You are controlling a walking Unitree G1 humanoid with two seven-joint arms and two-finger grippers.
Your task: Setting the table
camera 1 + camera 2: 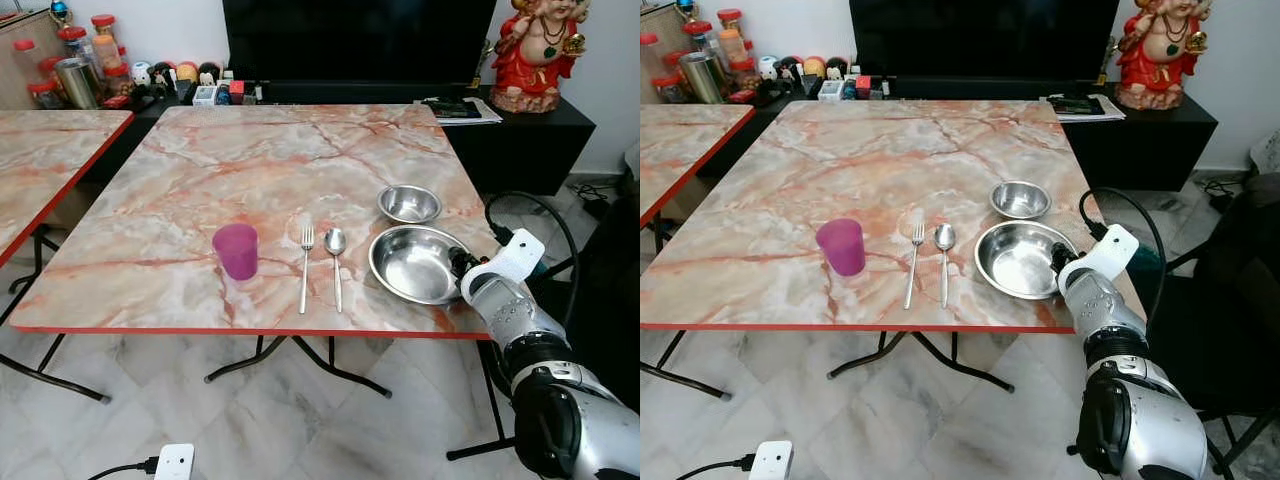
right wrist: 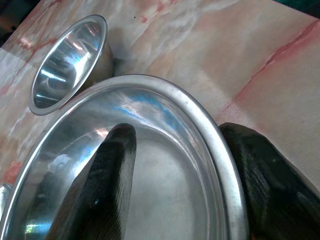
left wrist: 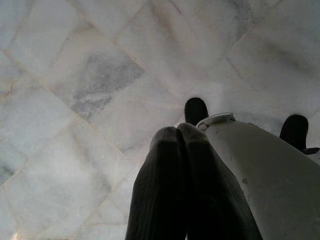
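A marble-patterned table [image 1: 250,160] with a red edge fills the scene, and a place setting lies along its near edge. Going left to right: a purple cup [image 1: 236,250] stands upright, then a fork [image 1: 305,265] and a spoon [image 1: 336,262] lie side by side, close but apart, handles pointing toward the near edge. Next comes a wide steel plate [image 1: 415,263], and just behind it a small steel bowl [image 1: 409,204].

At the far right, the right gripper [image 2: 180,170] reaches in over the table's corner. Its two black fingers [image 2: 107,175] straddle the plate's right rim — one inside the dish, one outside — with a visible gap at the inner finger, so the grip looks loose or parted rather than clamped. The left gripper [image 3: 182,165] hangs idle over the floor, its fingers pressed together and holding nothing.

The setting appears nearly finished: cup, cutlery, plate and bowl are all laid out. What seems left is the plate's final placement and letting go of it.

The tabletop is smooth and glossy, so steelware may slide easily. A second matching table [image 1: 40,160] stands at the left. Behind, jars [image 1: 75,60] sit on a low dark cabinet [image 1: 520,130] below a large dark screen [image 1: 355,40], with a red figurine [image 1: 535,50] at the right. The floor [image 1: 300,430] is pale marble tile — the left arm's white camera mount hangs above it.
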